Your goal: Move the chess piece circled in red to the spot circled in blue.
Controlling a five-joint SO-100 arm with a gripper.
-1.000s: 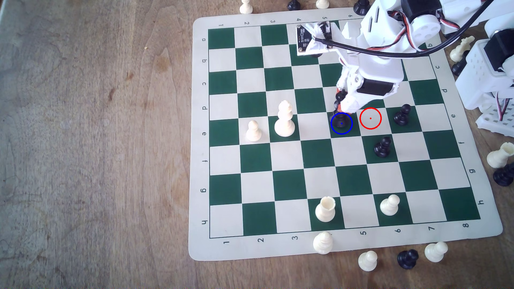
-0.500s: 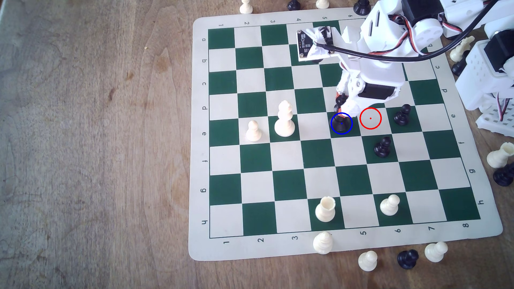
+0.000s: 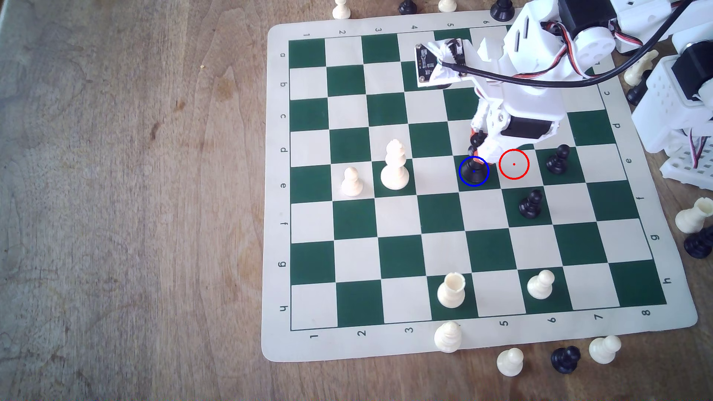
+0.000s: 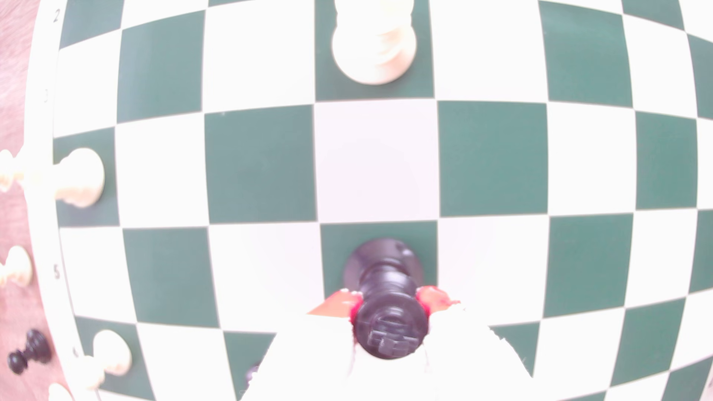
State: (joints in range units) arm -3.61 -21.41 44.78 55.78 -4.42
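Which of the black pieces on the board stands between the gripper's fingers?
The tall black king with the cross on top, standing inside the blue ring. The gripper flanks its upper body; the two black pawns stand free.

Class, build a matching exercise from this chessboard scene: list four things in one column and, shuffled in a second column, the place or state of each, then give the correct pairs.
Column one
1. black king
2. gripper
3. red ring
4. white king

Column two
A. marks a cream square with no piece on it
B. stands on a green square in row e, beside a white pawn
C. base sits inside the blue ring
D. red-tipped fingers on either side of a black piece's upper body

Pairs: 1-C, 2-D, 3-A, 4-B
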